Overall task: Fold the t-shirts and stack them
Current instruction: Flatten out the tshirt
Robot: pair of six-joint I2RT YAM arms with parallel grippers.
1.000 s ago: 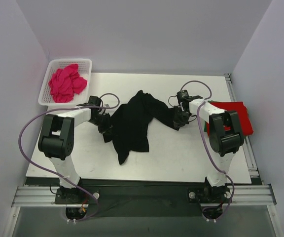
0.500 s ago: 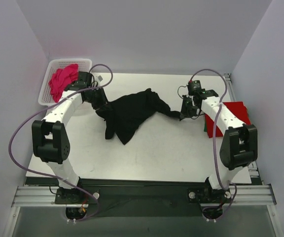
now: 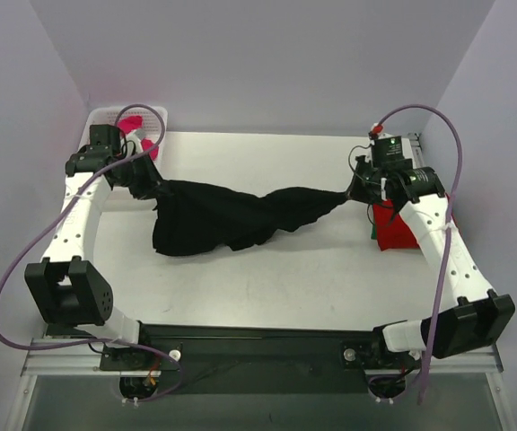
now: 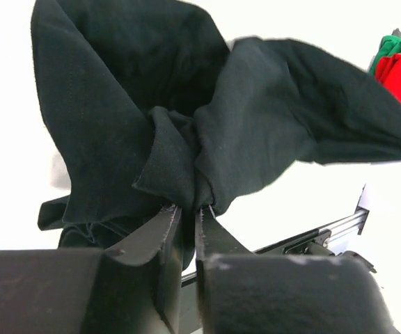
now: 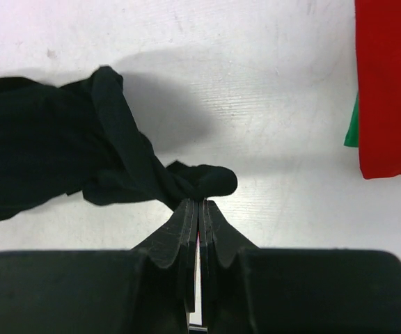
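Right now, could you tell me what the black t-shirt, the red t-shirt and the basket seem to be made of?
Black t-shirt: soft matte knit cloth, likely cotton; it drapes and bunches in folds. Red t-shirt: similar matte cloth, folded flat. Basket: probably white plastic, judging by its rigid mesh wall.

A white mesh basket [image 3: 102,112] sat at the table's [image 3: 330,260] 10 o'clock corner. A metal rail [image 3: 267,356] ran along its 6 o'clock edge.

T-shirt [image 3: 232,215] between basket [image 3: 155,111] and folded shirt [image 3: 393,230]
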